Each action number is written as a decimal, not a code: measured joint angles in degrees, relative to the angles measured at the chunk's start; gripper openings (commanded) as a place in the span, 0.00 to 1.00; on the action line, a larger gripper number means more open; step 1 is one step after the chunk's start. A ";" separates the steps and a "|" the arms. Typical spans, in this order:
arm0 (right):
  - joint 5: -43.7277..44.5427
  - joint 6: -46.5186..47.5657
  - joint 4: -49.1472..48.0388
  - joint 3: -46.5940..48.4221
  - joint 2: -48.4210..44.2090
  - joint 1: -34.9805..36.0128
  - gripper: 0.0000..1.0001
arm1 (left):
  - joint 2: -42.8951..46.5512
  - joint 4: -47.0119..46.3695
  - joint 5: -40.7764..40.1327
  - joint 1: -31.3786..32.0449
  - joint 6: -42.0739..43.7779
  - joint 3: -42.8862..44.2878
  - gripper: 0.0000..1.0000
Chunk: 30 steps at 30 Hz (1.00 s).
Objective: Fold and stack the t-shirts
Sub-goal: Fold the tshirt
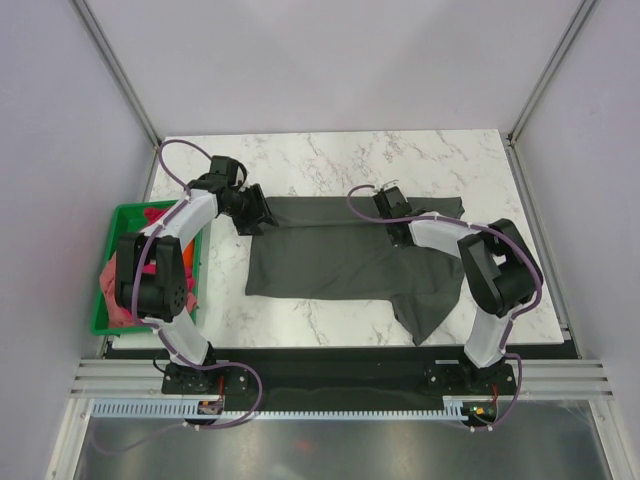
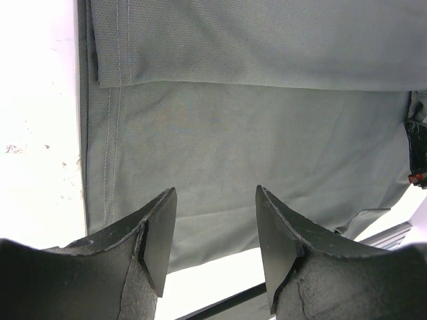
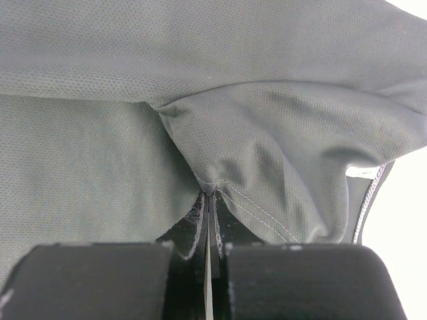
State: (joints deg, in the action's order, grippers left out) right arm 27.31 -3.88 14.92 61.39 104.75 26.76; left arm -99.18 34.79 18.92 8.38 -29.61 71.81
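Right tool (image 3: 208, 197) pressed together, pinching small hem fold of charcoal t-shirt (image 1: 330, 255) at its 1 o'clock edge. Left tool (image 2: 215, 213) spread, hovering over shirt's 10 o'clock corner, holding nothing. Shirt lies mid-counter (image 1: 330, 160), one end reaching near edge at 5 o'clock. Risk: thin pinch slips on lift; one-sided pull skews fold, drags cloth off edge. Green bin (image 1: 125, 328) at 9 o'clock holds pink t-shirts (image 1: 112, 285).

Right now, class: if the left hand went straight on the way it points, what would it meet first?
Most likely the dark grey t-shirt: the left hand, open, points at its flat cloth. How near it is remains unclear.
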 measured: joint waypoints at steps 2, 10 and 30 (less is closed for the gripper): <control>0.02 -0.13 0.48 0.02 -0.13 0.02 0.00 | 0.00 0.00 -0.02 0.00 0.00 0.00 0.59; -0.74 -2.12 8.81 2.93 -1.99 2.19 0.00 | 0.00 0.00 -0.39 0.00 0.00 0.00 0.59; -5.27 -11.39 19.78 13.18 0.48 0.13 0.40 | -6.19 0.50 -2.36 0.00 0.07 6.01 0.59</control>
State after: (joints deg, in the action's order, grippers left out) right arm 22.04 -15.27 34.70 74.56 105.23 26.89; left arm -105.36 35.29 16.56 8.38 -29.54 77.82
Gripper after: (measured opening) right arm 0.361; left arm 0.591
